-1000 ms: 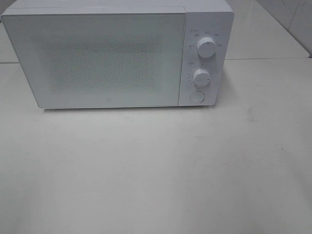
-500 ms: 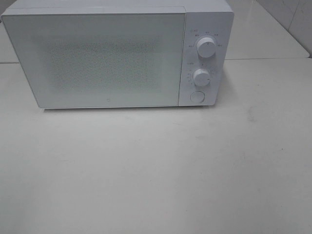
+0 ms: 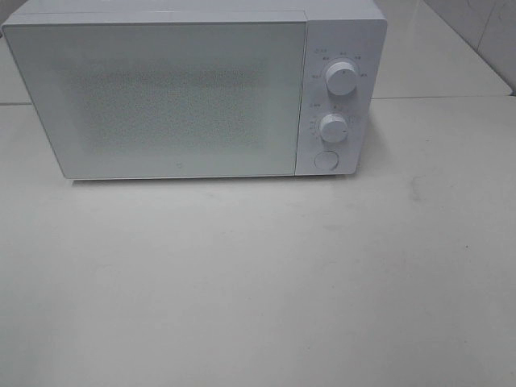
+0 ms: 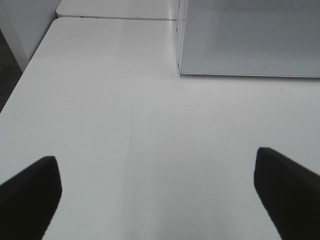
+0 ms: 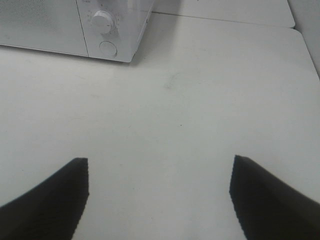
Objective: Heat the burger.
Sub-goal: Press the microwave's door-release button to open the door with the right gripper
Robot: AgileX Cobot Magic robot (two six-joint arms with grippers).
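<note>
The burger is out of view in every frame. A white microwave (image 3: 161, 97) stands at the back of the table with its door shut; its door shows in the left wrist view (image 4: 250, 37) and its control side in the right wrist view (image 5: 107, 30). It has two round knobs (image 3: 342, 79) and a round button (image 3: 326, 160) on its right panel. My left gripper (image 4: 157, 185) is open and empty above bare table, left of the microwave. My right gripper (image 5: 160, 192) is open and empty above bare table, right of the microwave. Neither gripper shows in the exterior view.
The white table (image 3: 258, 282) stretches in front of the microwave. A seam (image 3: 443, 97) joins it to a second table behind. The table's left edge (image 4: 25, 75) drops to a dark floor. A tiled wall (image 3: 484, 32) is at the back right.
</note>
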